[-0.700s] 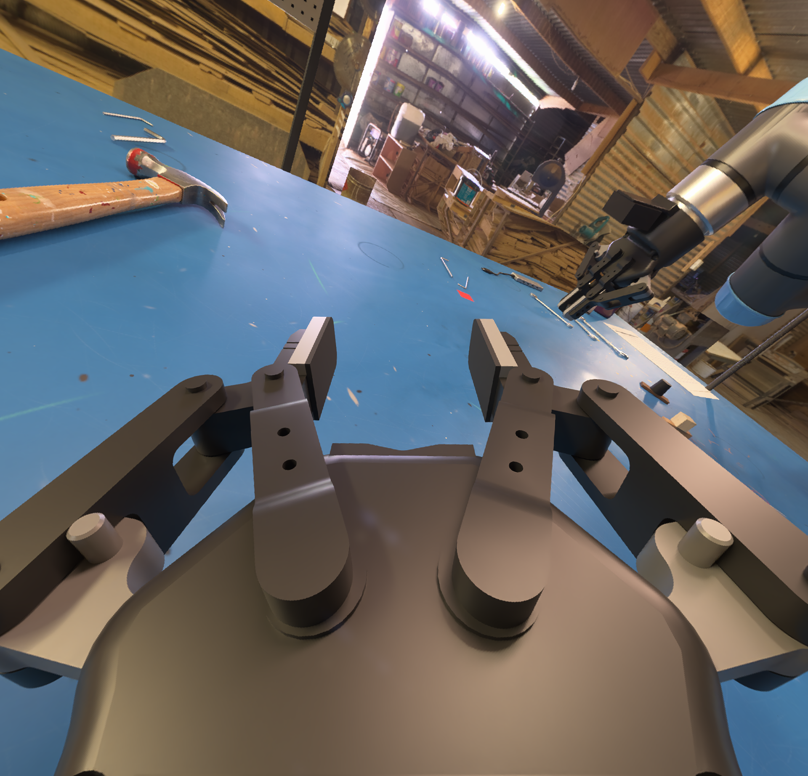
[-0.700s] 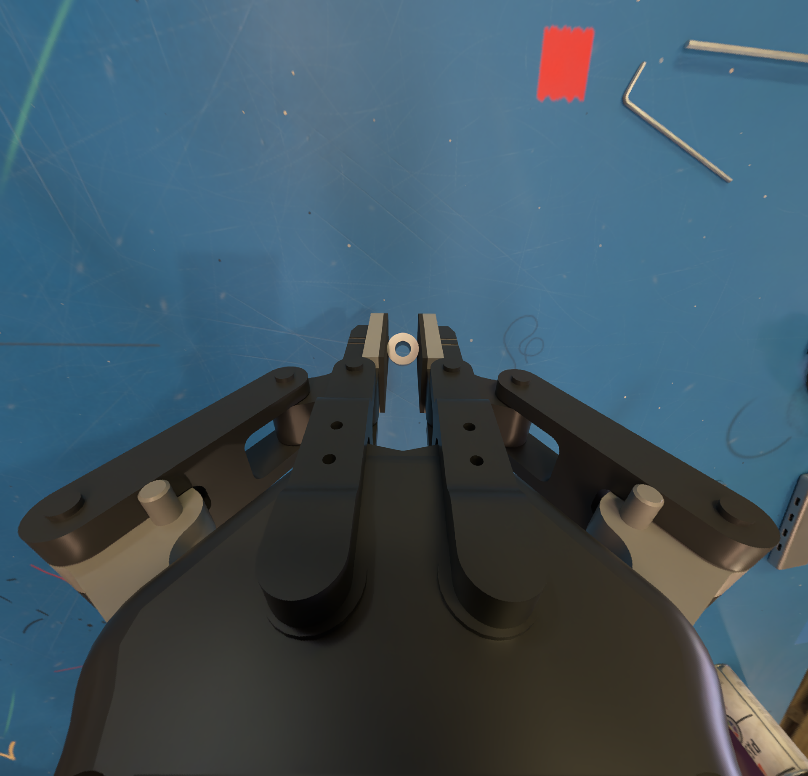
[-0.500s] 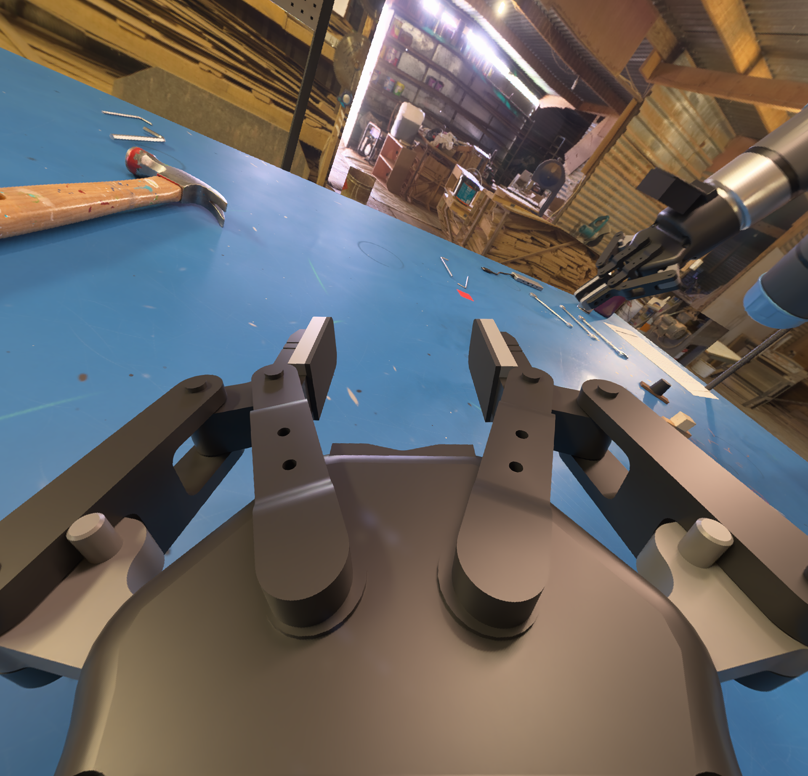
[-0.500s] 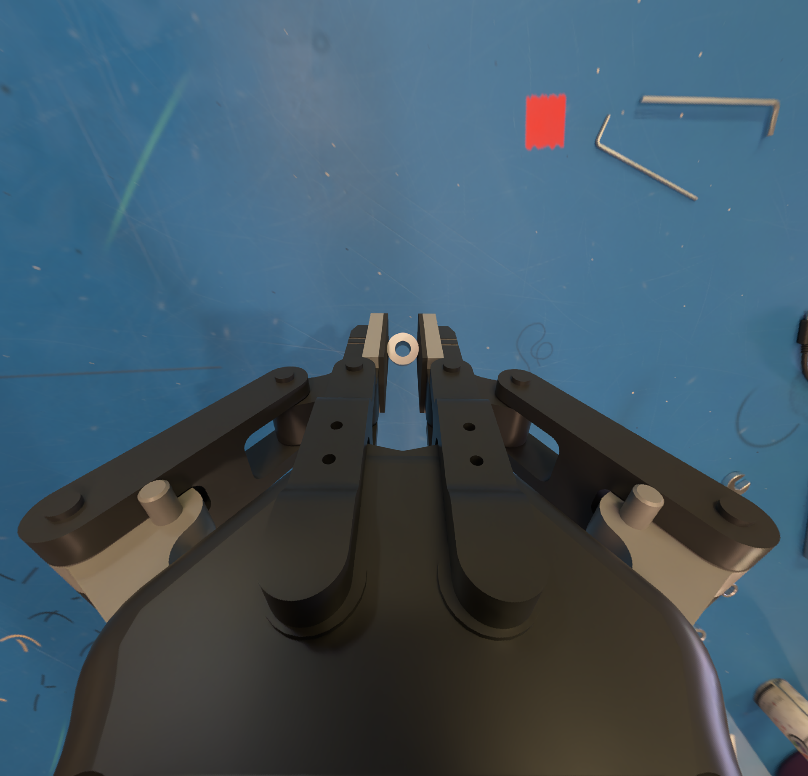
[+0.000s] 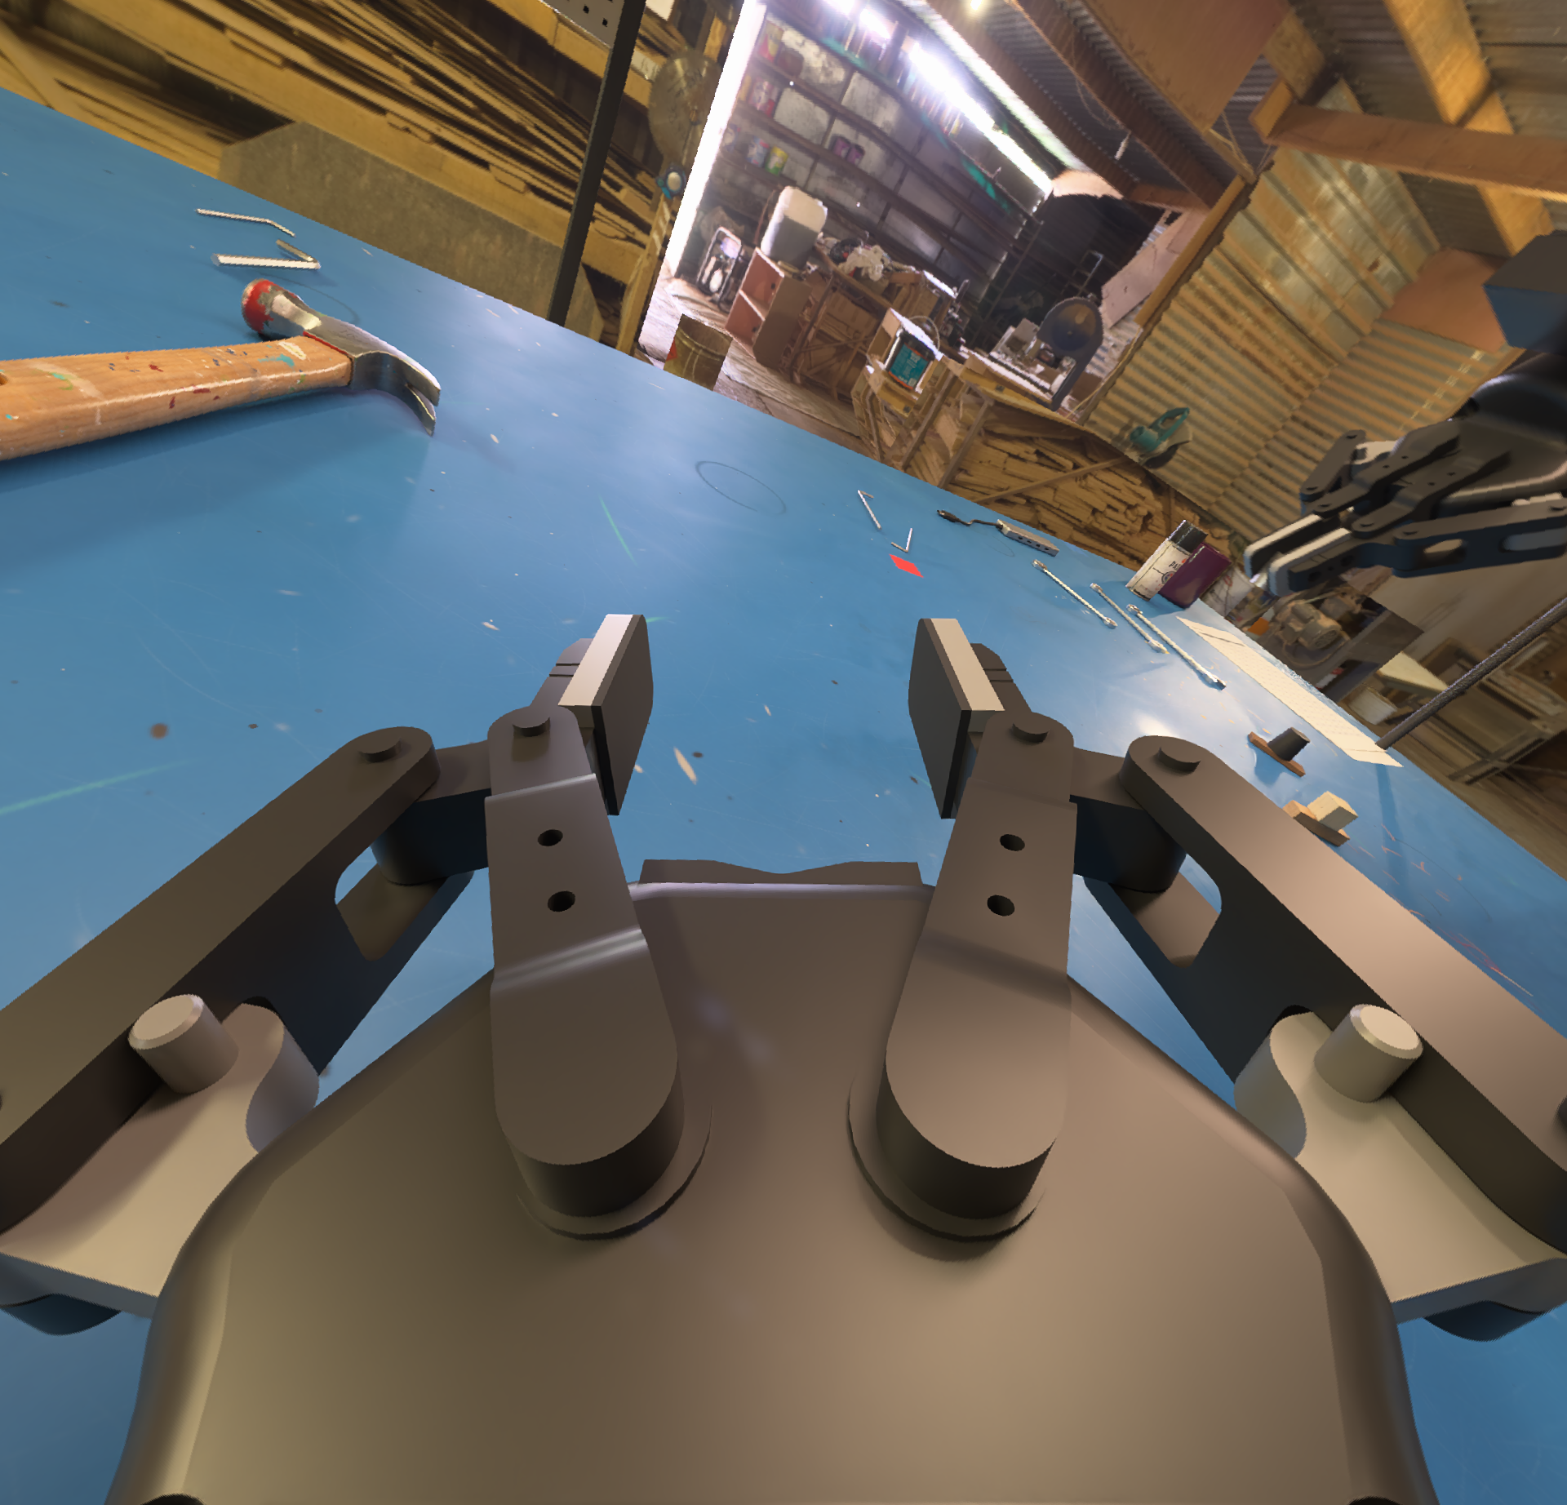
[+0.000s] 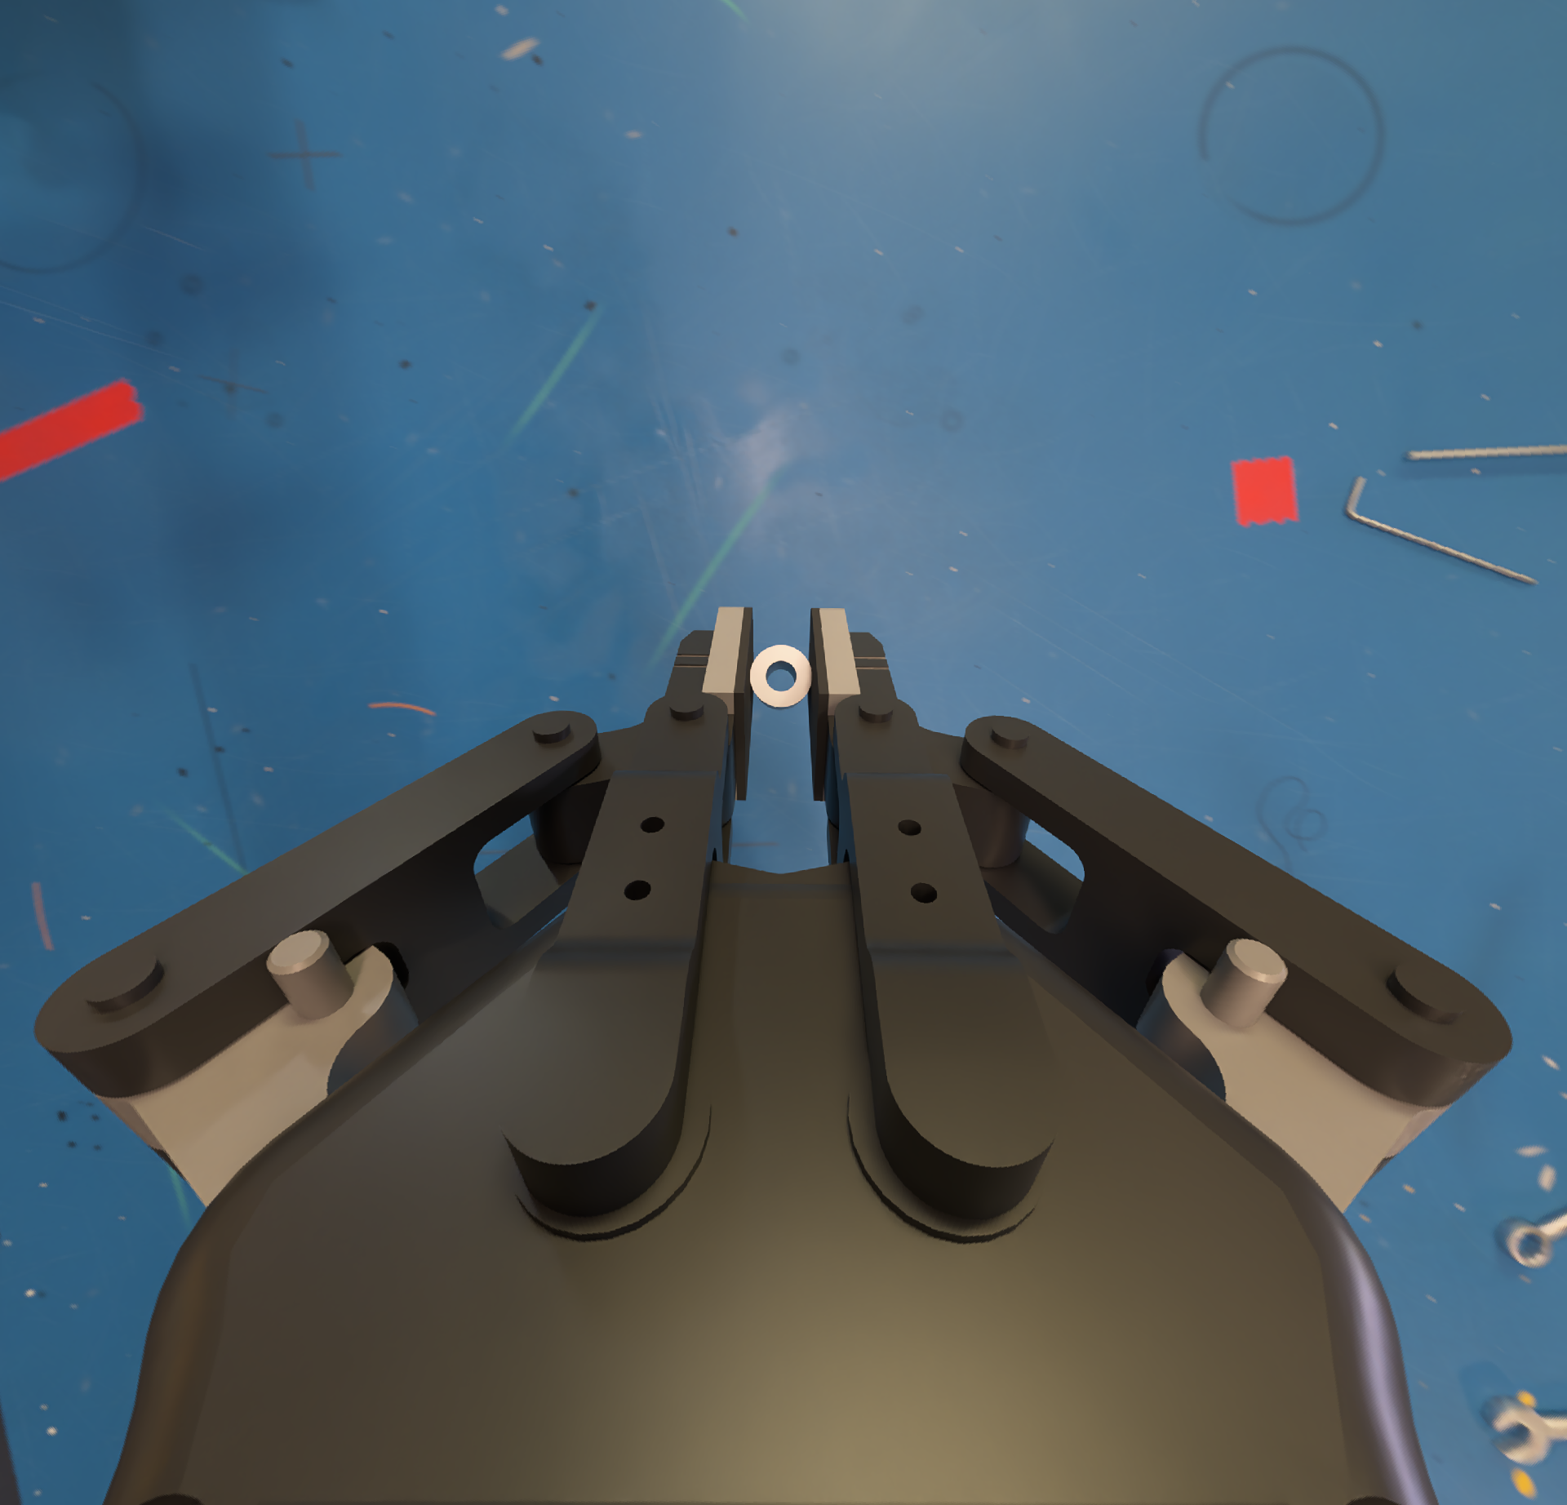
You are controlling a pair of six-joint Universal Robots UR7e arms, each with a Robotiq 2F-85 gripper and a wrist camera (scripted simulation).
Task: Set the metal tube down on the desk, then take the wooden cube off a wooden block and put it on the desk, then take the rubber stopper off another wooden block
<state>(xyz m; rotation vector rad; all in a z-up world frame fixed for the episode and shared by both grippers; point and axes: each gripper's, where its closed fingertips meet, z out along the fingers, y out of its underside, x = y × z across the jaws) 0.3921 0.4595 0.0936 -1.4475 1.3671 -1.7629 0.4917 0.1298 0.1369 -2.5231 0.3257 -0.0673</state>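
Note:
My right gripper (image 6: 781,654) is shut on the metal tube (image 6: 766,674), seen end-on as a pale ring between the pads, well above the blue desk (image 6: 509,277). My left gripper (image 5: 778,684) is open and empty, low over the desk. At the right of the left wrist view, the black rubber stopper (image 5: 1289,739) stands on a thin wooden block (image 5: 1269,749), and the pale wooden cube (image 5: 1328,808) sits on another block (image 5: 1302,816) nearer me. The right gripper also shows there (image 5: 1272,565), high at the right edge.
A hammer (image 5: 212,379) lies at the left of the desk. Hex keys (image 6: 1433,540), red tape patches (image 6: 1263,491), a long bolt (image 5: 1068,587), a white sheet (image 5: 1272,684) and small cans (image 5: 1179,570) lie toward the far right. Wrench ends (image 6: 1526,1235) lie at the right edge.
My right gripper, still holding the tube, has risen and swung; the red tape and hex keys slid right in its view. In the left wrist view it moved right and up. My left gripper stayed still.

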